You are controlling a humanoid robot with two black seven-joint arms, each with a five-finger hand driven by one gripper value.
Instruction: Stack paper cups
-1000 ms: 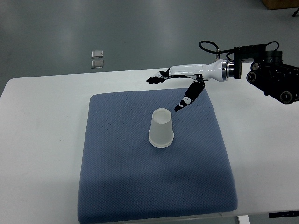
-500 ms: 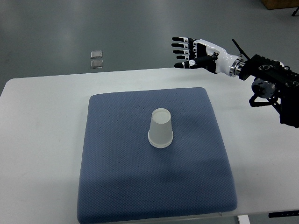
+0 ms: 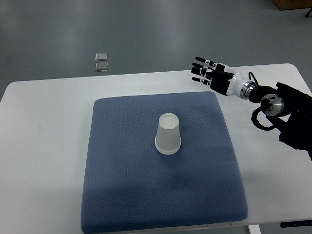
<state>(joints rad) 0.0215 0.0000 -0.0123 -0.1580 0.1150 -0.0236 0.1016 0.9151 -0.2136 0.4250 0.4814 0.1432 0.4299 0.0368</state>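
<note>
Standing upside-down on blue mat: white translucent paper cup; right robot hand well apart, fingers spread, empty.

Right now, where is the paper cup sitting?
In the top view, the paper cup stands upside down near the middle of the blue mat, well left of and nearer the camera than the right hand, which holds nothing.

The right hand hangs raised at the picture's right with fingers spread flat, holding nothing.
</note>
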